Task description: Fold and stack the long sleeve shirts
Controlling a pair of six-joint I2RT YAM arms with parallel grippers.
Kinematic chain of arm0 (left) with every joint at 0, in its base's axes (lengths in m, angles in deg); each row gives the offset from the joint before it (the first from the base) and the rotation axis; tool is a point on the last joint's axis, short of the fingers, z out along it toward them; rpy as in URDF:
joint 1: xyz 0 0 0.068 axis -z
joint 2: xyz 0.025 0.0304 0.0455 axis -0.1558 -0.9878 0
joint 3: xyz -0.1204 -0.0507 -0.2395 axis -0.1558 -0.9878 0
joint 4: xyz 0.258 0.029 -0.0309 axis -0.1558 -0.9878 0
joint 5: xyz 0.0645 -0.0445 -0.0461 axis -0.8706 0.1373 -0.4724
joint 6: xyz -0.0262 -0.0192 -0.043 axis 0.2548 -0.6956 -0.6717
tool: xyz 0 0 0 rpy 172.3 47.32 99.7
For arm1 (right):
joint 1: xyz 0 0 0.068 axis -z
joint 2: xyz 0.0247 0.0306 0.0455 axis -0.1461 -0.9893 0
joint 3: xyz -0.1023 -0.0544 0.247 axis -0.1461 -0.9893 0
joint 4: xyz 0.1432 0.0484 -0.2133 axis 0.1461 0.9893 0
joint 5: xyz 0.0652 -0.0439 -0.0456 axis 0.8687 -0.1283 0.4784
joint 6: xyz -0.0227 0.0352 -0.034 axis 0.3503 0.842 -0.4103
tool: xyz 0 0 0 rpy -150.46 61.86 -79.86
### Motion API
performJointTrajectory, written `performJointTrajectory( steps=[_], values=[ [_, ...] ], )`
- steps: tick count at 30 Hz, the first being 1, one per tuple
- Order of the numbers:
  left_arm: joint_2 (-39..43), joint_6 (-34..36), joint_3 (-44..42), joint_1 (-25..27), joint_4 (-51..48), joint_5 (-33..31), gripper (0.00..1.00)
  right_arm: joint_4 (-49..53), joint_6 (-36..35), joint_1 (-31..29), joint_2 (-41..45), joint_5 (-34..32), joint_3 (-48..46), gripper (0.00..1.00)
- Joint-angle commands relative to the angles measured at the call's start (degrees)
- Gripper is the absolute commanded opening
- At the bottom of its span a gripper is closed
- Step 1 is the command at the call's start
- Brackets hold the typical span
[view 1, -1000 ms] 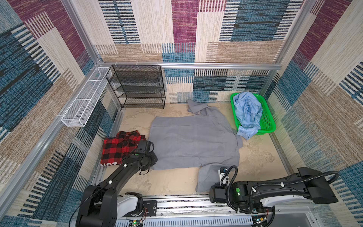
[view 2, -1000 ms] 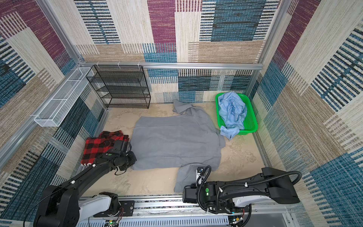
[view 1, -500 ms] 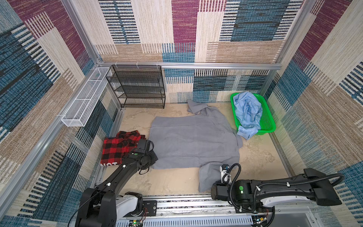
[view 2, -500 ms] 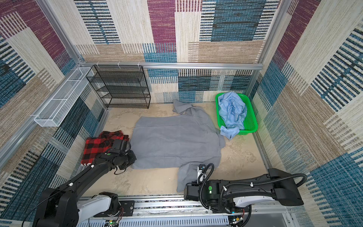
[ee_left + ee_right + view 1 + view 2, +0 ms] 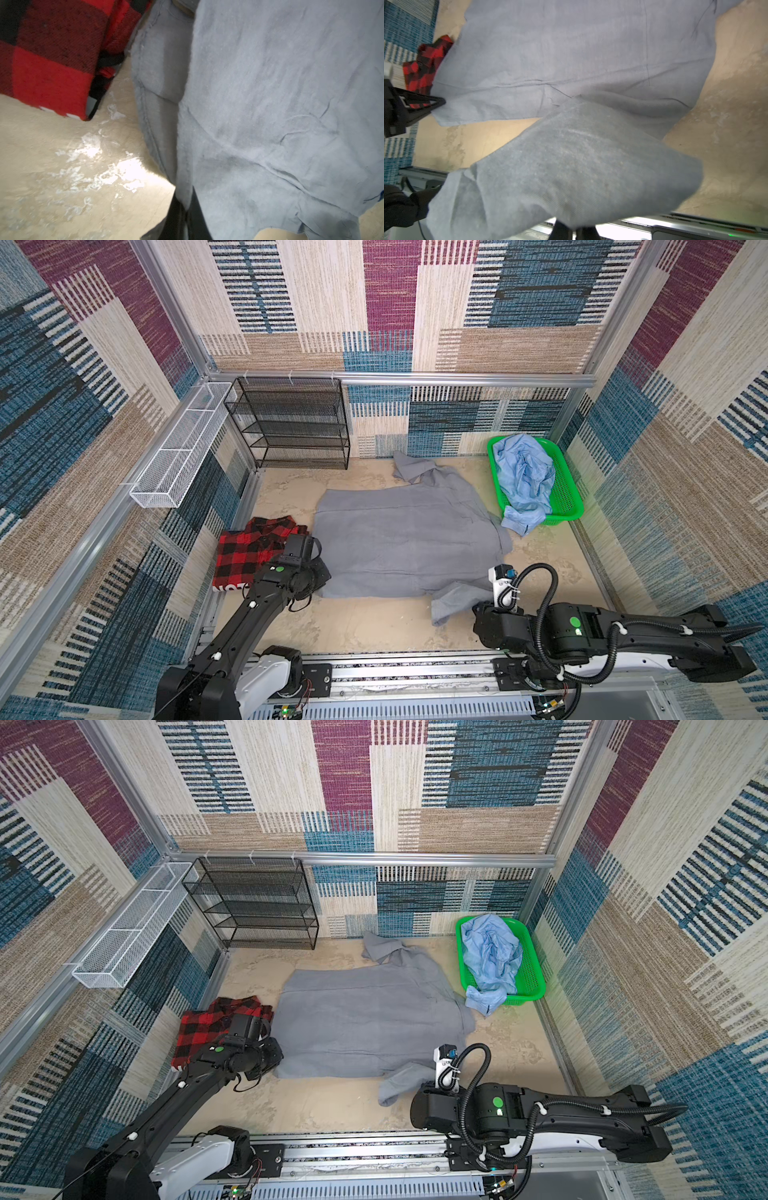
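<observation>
Item — grey shirt (image 5: 407, 543): plain, soft, spread flat; one hem corner is clamped in the left gripper (image 5: 187, 216), the loose sleeve is pinched in the right gripper (image 5: 571, 228).

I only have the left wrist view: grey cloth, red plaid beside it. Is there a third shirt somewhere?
Observer: Yes, a light blue shirt lies crumpled in the green basket, part spilling over its rim.
Operator: Where is the other arm?
Observer: The right gripper is shut on the grey shirt, at its near sleeve.
Operator: Is the grey shirt folded yet?
Observer: No, its body lies spread flat in both top views.
</observation>
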Motion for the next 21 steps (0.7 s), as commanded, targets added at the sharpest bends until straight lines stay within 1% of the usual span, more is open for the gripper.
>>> performJointTrajectory(
  steps=[1,6,12,16,19,21],
  values=[
    [1.1,-0.6,1.0,-0.1,-4.4,0.3,0.0,8.9,-0.4,0.0,-0.9,-6.7,5.3,0.0],
    [2.3,-1.4,2.5,-0.5,-7.9,1.8,0.0,9.4,-5.2,0.1,0.1,-12.8,12.9,0.0],
    [2.8,-2.5,4.2,-1.2,-10.5,3.1,0.0,9.1,-10.7,0.2,-1.8,-17.8,18.2,0.0],
    [2.1,-2.7,5.0,-1.3,-11.6,4.0,0.0,4.4,-17.2,0.5,-2.1,-17.3,18.7,0.0],
    [1.1,-1.6,5.7,-1.3,-11.9,6.0,0.0,2.2,-20.4,1.5,-3.1,-15.1,18.4,0.0],
    [0.4,-0.5,6.4,-1.3,-12.9,6.1,0.0,1.2,-22.4,2.8,-3.9,-13.3,17.7,0.0]
  ],
)
